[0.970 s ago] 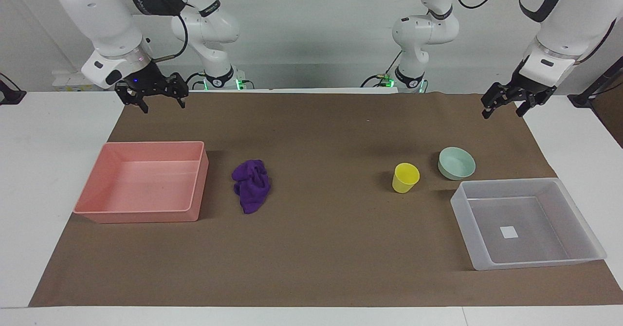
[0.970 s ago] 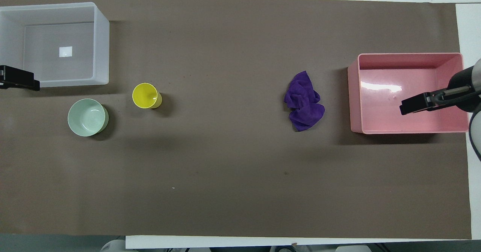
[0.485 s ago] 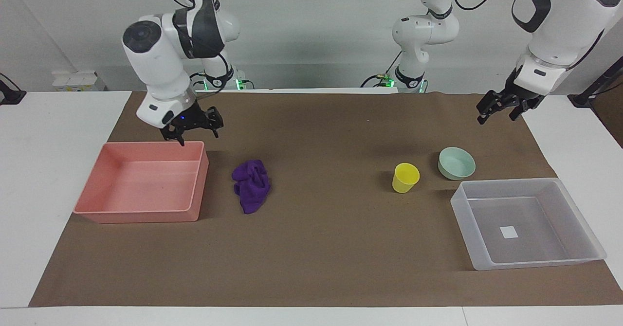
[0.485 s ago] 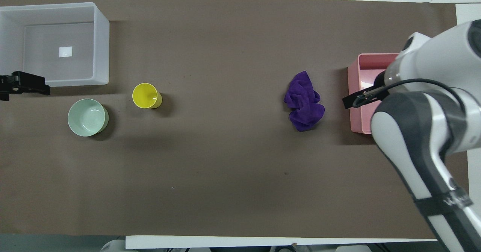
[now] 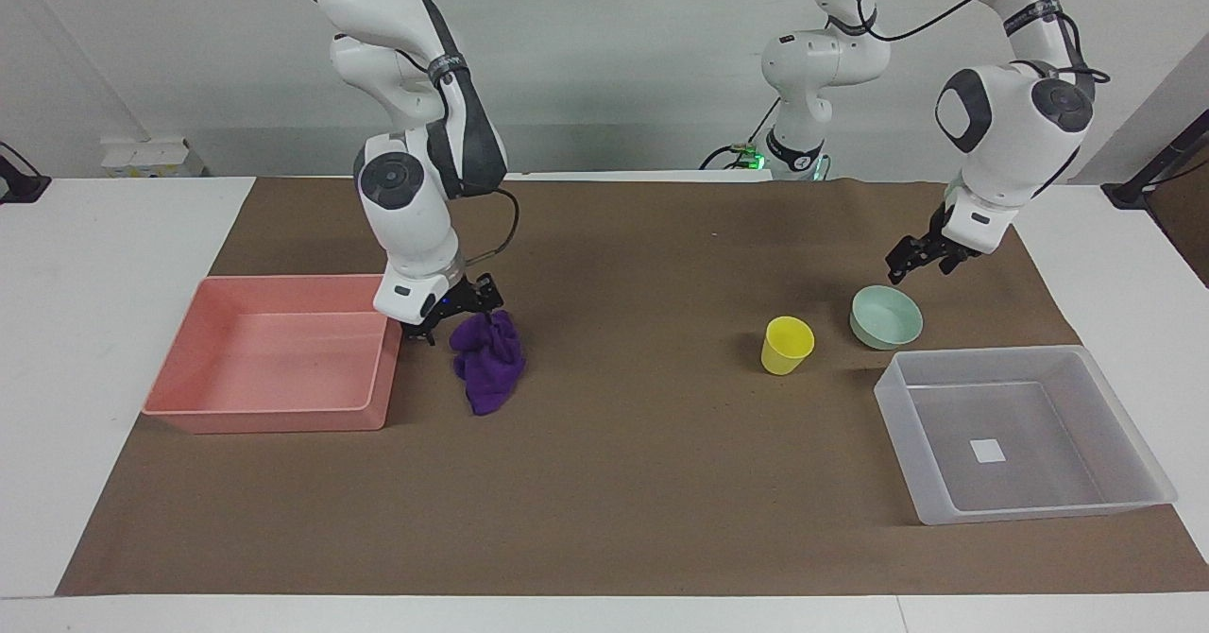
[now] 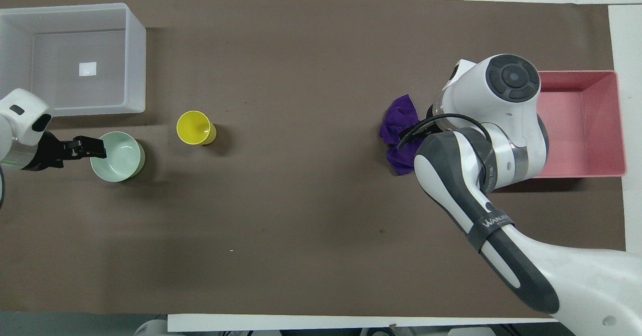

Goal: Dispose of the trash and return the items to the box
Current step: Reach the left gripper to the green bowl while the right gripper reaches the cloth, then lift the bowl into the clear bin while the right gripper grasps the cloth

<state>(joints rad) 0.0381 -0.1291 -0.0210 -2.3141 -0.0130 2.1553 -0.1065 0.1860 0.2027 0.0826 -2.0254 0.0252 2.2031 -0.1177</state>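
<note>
Here, nearest the robots, the left hand point(image 5: 918, 262) hangs just above the mint-green bowl point(image 5: 886, 316), at its rim on the robots' side; its fingers are wide apart. The right hand point(image 5: 455, 316) sits low between the pink bin point(image 5: 283, 406) and the purple cloth point(image 5: 489, 361), at the cloth's nearer edge, and its fingers are also wide apart, the wrist hiding them from above. The yellow cup point(image 5: 786, 345) stands upright beside the bowl, a little farther out. The cloth lies crumpled on the brown surface point(image 5: 642, 482). Farthest out, the translucent box point(image 5: 1025, 510) sits at the left arm's end, just beside the bowl.
</note>
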